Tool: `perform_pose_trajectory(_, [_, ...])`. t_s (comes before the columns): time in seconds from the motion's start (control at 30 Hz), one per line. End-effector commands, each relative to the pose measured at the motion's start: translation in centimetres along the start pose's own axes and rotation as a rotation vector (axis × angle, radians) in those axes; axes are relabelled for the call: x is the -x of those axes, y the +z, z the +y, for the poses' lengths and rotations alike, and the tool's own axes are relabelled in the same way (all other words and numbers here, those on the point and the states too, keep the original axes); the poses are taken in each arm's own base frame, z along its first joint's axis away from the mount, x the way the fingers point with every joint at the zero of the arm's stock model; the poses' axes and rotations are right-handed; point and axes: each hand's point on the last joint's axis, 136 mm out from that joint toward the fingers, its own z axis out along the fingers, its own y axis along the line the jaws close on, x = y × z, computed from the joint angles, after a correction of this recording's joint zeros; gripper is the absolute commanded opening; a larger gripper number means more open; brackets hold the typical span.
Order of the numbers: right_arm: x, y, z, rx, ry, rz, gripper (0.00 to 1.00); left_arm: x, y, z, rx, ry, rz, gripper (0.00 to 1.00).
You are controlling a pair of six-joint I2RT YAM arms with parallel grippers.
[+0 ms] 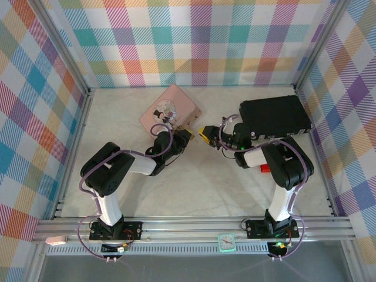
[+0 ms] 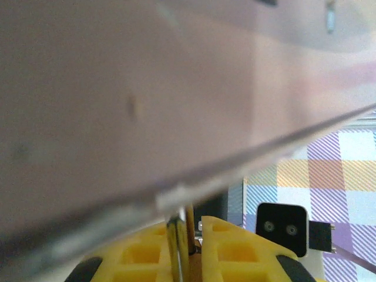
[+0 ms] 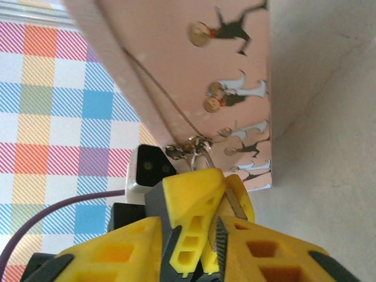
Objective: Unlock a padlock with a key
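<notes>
Blocky yellow left fingers [image 2: 235, 249] pinch shut on the padlock [image 2: 177, 242], a thin brass-and-silver sliver seen edge-on, mostly hidden, just off the near-right corner of the glossy pink tin [image 1: 176, 104]. Matching right fingers [image 3: 267, 252] stand slightly apart, nothing visibly gripped.

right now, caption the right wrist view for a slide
open right gripper facing the left gripper, metal rings at its tip, pink tin behind
</notes>
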Motion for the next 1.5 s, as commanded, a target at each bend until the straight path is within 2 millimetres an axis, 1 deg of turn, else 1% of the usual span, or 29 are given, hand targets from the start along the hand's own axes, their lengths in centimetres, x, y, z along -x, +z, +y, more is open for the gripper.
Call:
perform_pose_trajectory(0.0, [0.5, -0.4, 1.6, 0.053, -0.051, -0.031, 0.35, 0.8, 0.6, -0.3, -0.002, -0.041, -0.039, 0.00])
perform_pose_trajectory(0.13, [0.0, -0.7, 0.6, 0.023, -0.054, -0.022, 0.39, 1.1, 0.6, -0.9, -0.022, -0.043, -0.048, 0.00])
perform_pose_trajectory(0.27, [-1.0, -1.2, -0.5, -0.006, -0.044, -0.009, 0.40, 1.0, 0.7, -1.7, -0.045, -0.044, -0.037, 0.00])
perform_pose_trajectory(0.33, [-1.6, -1.1, -0.4, 0.001, -0.043, 0.003, 0.39, 0.9, 0.7, -1.9, -0.052, -0.047, -0.032, 0.00])
perform_pose_trajectory(0.5, [-2.9, -0.1, 0.1, 0.015, -0.041, 0.041, 0.37, 0.8, 0.6, -2.2, -0.059, -0.048, -0.025, 0.00])
perform_pose_trajectory(0.67, [-2.6, 0.6, 0.2, 0.041, -0.010, 0.043, 0.33, 0.7, 0.5, -2.3, -0.061, -0.046, -0.024, 0.00])
perform_pose_trajectory(0.73, [-2.6, 0.8, 0.4, 0.058, 0.001, 0.042, 0.32, 0.7, 0.4, -2.4, -0.063, -0.046, -0.024, 0.00])
perform_pose_trajectory(0.97, [-2.7, 1.3, 0.1, 0.059, 0.017, 0.037, 0.30, 0.6, 0.3, -2.6, -0.072, -0.047, -0.021, 0.00])
perform_pose_trajectory(1.07, [-2.8, 0.9, -0.8, 0.022, 0.026, 0.016, 0.31, 0.6, 0.2, -2.7, -0.077, -0.048, -0.026, 0.00])
perform_pose_trajectory(1.13, [-2.9, 0.4, -1.7, -0.021, 0.038, -0.002, 0.33, 0.7, 0.0, -2.7, -0.077, -0.049, -0.028, 0.00])
perform_pose_trajectory(1.2, [-2.9, 0.1, -2.2, -0.044, 0.047, -0.011, 0.34, 0.7, -0.1, -2.8, -0.079, -0.048, -0.030, 0.00])
perform_pose_trajectory(1.37, [-2.9, -0.1, -2.6, -0.055, 0.059, -0.028, 0.34, 0.7, -0.1, -3.0, -0.084, -0.047, -0.028, 0.00])
perform_pose_trajectory(1.47, [-2.8, 0.2, -2.4, -0.048, 0.061, -0.022, 0.34, 0.6, -0.1, -3.0, -0.083, -0.046, -0.026, 0.00])
